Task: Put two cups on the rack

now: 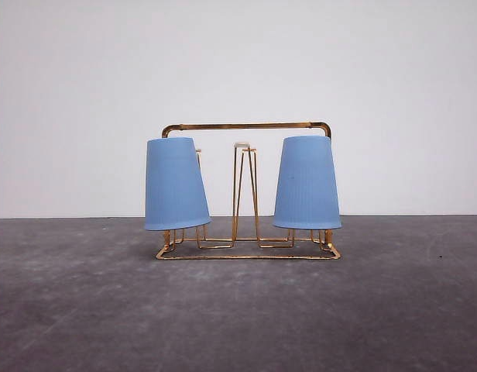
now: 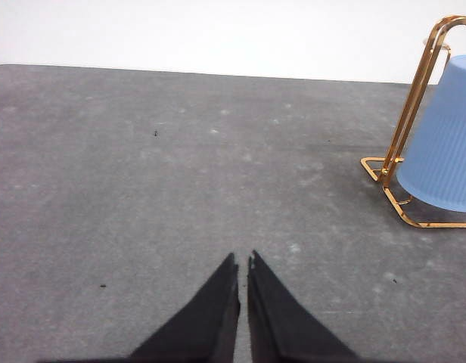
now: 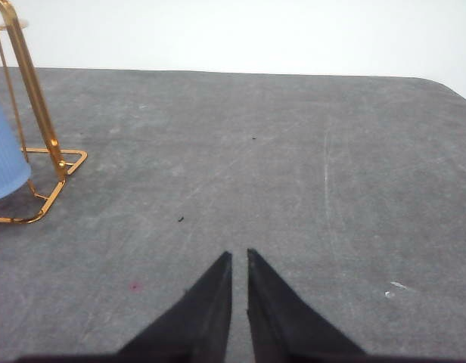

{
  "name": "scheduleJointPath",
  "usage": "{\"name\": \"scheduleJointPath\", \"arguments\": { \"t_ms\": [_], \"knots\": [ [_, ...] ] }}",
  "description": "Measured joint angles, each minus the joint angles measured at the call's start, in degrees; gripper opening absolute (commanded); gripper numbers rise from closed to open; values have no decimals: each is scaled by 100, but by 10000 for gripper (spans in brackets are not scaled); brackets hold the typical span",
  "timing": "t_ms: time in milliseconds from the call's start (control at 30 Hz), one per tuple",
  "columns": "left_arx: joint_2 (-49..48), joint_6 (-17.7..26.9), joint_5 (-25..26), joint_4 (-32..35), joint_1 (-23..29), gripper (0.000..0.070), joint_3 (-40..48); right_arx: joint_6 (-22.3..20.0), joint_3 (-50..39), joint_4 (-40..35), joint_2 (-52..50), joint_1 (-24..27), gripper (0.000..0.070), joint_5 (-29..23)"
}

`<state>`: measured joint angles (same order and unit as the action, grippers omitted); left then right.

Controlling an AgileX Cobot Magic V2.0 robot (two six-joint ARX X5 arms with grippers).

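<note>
Your left gripper [image 2: 243, 261] hung above the bare grey table [image 2: 142, 189] with its two black fingers [image 2: 218, 310] drawn almost together, only a thin slit between the tips, and it had hold of nothing. It touched nothing either (the tips pointed at open tabletop). From that wrist camera you could see one corner of the gold wire rack [image 2: 414, 98] well apart from the fingers, with a light blue cup [image 2: 445, 144] upside down over it.

Your right gripper [image 3: 239, 259] was in the same state: fingers nearly closed, a narrow gap between the tips, empty, over bare table. Its camera caught the other end of the rack [image 3: 36, 98] and the edge of a blue cup [image 3: 4, 151], again well away from the fingers.

In the front view you had both cups on the rack [image 1: 246, 125], which stood on the table [image 1: 238, 310] in front of a white wall [image 1: 238, 62]. The left cup [image 1: 175, 184] sat mouth down over the prongs at the left end, tilted slightly, its rim above the base wire. The right cup [image 1: 307, 183] sat mouth down at the right end (a little more upright). Between them a pair of bare prongs [image 1: 245, 194] with a white cap stood free, under the handle.
</note>
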<state>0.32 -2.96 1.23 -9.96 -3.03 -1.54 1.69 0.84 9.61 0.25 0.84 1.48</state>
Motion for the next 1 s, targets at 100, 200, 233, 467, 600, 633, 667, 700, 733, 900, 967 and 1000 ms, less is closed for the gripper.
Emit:
{"name": "scheduleJointPath", "arguments": {
  "t_ms": [100, 200, 233, 467, 600, 633, 667, 700, 733, 900, 967, 1000],
  "knots": [
    [0, 0, 0, 0, 0, 0, 0, 0, 0, 0, 0, 0, 36, 0],
    [0, 0, 0, 0, 0, 0, 0, 0, 0, 0, 0, 2, 36, 0],
    [0, 0, 0, 0, 0, 0, 0, 0, 0, 0, 0, 0, 36, 0],
    [0, 0, 2, 0, 0, 0, 0, 0, 0, 0, 0, 2, 36, 0],
    [0, 0, 0, 0, 0, 0, 0, 0, 0, 0, 0, 0, 36, 0],
    [0, 0, 0, 0, 0, 0, 0, 0, 0, 0, 0, 0, 36, 0],
    [0, 0, 0, 0, 0, 0, 0, 0, 0, 0, 0, 0, 36, 0],
    [0, 0, 0, 0, 0, 0, 0, 0, 0, 0, 0, 2, 36, 0],
    [0, 0, 0, 0, 0, 0, 0, 0, 0, 0, 0, 2, 36, 0],
    [0, 0, 0, 0, 0, 0, 0, 0, 0, 0, 0, 0, 36, 0],
    [0, 0, 2, 0, 0, 0, 0, 0, 0, 0, 0, 0, 36, 0],
    [0, 0, 2, 0, 0, 0, 0, 0, 0, 0, 0, 0, 36, 0]
  ]
}}
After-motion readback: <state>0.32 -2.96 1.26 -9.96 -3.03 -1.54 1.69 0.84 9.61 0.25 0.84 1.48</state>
